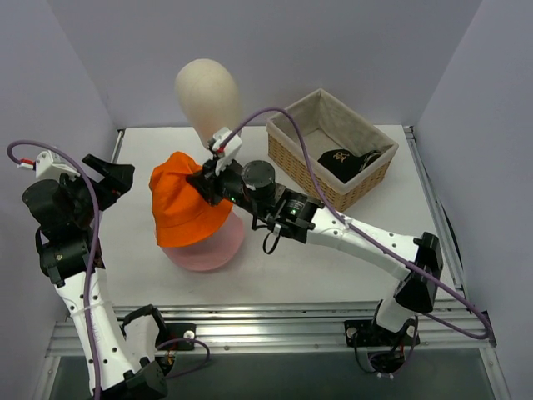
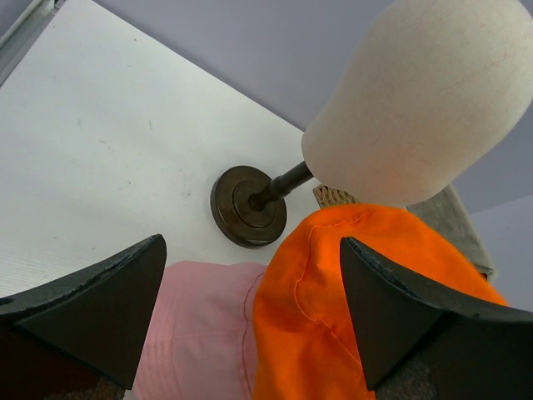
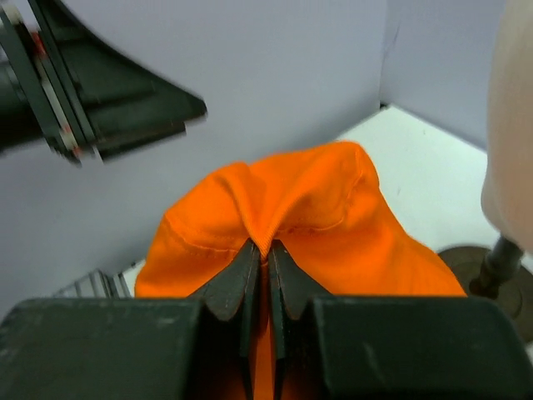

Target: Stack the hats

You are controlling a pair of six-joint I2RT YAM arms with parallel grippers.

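A bright orange bucket hat (image 1: 183,200) hangs over a pale pink bucket hat (image 1: 208,248) lying on the table. My right gripper (image 1: 202,185) is shut on a pinch of the orange hat (image 3: 275,217) at its right side, and the fabric fold runs between the jaws (image 3: 265,250). My left gripper (image 1: 112,177) stands open at the left of both hats, touching neither. In its wrist view the orange hat (image 2: 350,308) and the pink hat (image 2: 204,325) lie between the wide-apart fingers (image 2: 100,308). A black cap with a gold emblem (image 1: 343,163) lies in the basket.
A cream mannequin head (image 1: 206,96) on a dark round stand (image 2: 248,205) rises just behind the hats. The woven wicker basket (image 1: 293,154) stands at the back right. White walls close the table at left, back and right.
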